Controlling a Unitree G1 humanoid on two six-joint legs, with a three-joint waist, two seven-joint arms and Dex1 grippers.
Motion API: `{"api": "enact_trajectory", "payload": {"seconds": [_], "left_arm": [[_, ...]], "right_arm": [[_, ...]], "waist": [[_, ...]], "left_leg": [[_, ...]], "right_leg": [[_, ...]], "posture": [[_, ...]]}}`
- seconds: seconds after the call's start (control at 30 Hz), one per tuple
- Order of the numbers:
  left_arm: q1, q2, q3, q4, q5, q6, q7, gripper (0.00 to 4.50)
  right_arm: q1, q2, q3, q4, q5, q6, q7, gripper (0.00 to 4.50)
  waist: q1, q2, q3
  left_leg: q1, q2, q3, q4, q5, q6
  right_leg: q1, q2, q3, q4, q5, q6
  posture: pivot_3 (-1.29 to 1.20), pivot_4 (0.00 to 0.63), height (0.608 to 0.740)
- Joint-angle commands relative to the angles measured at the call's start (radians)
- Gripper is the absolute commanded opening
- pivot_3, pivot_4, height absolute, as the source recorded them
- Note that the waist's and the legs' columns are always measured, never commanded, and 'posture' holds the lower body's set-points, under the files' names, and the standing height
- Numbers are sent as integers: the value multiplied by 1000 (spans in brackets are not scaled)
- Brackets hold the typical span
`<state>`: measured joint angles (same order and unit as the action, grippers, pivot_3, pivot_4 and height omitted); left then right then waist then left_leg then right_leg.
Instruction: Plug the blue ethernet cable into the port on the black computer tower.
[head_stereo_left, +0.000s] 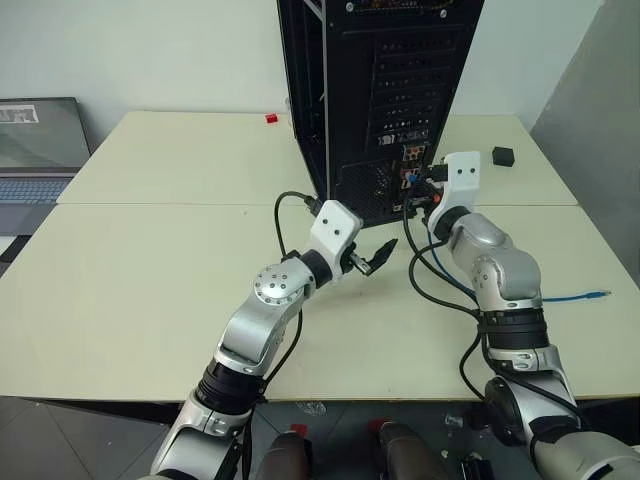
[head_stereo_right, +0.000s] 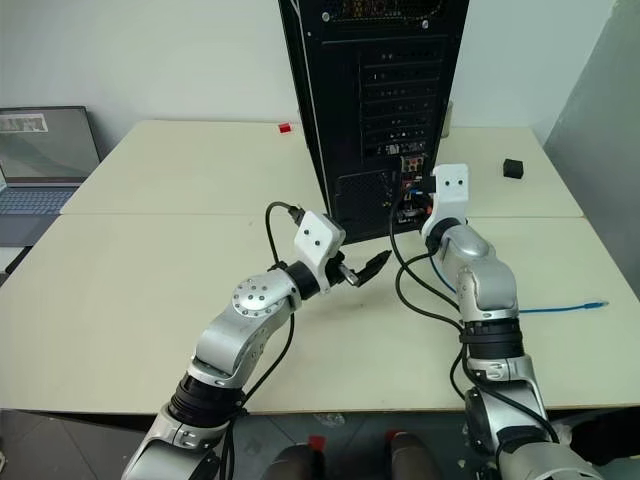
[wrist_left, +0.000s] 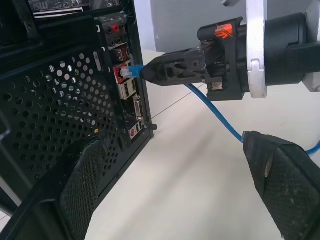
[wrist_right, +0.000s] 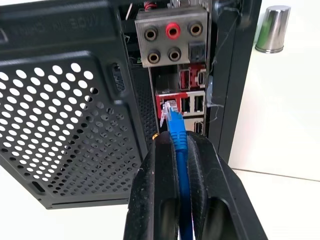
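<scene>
Two black fingers of the right gripper (wrist_right: 181, 150) pinch the blue ethernet cable (wrist_right: 177, 131) — plug at the port (wrist_right: 167, 106).

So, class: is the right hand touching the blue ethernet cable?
Touching. In the right wrist view the right hand has its two black fingers shut on the blue ethernet cable.

Right tool (wrist_left: 150, 72) pinches blue ethernet cable (wrist_left: 215, 107), plug at black computer tower (wrist_left: 55, 100) sockets.

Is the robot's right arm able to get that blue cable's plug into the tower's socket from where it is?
Probably yes: the right gripper, shut on the blue ethernet cable, holds the plug just before the port on the black computer tower, with nothing between.
</scene>
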<state>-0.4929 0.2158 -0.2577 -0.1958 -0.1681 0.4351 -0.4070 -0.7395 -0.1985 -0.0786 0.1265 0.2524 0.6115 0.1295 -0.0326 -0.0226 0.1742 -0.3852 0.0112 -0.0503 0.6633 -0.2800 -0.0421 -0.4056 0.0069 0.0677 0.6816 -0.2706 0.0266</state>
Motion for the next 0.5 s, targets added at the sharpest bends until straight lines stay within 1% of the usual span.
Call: {"api": "enact_trajectory", "payload": {"seconds": [0.03,0.5], "left_arm": [[-7,-1,22,-36,4,-7,-4,4486],[-5,0,28,-30,12,-7,-10,4486]], "right_arm": [[-28,0,-10,-27,-8,-29,3,0],[-66,12,-13,24,-26,-38,-11,0]], "waist": [[0,0,0],[-5,0,0]], "left_leg": [[0,0,0,0,0,0],[1,0,0,0,0,0]], "right_leg": [[0,0,0,0,0,0],[0,0,0,0,0,0]], "posture": [[0,150,740],[0,150,740]]}}
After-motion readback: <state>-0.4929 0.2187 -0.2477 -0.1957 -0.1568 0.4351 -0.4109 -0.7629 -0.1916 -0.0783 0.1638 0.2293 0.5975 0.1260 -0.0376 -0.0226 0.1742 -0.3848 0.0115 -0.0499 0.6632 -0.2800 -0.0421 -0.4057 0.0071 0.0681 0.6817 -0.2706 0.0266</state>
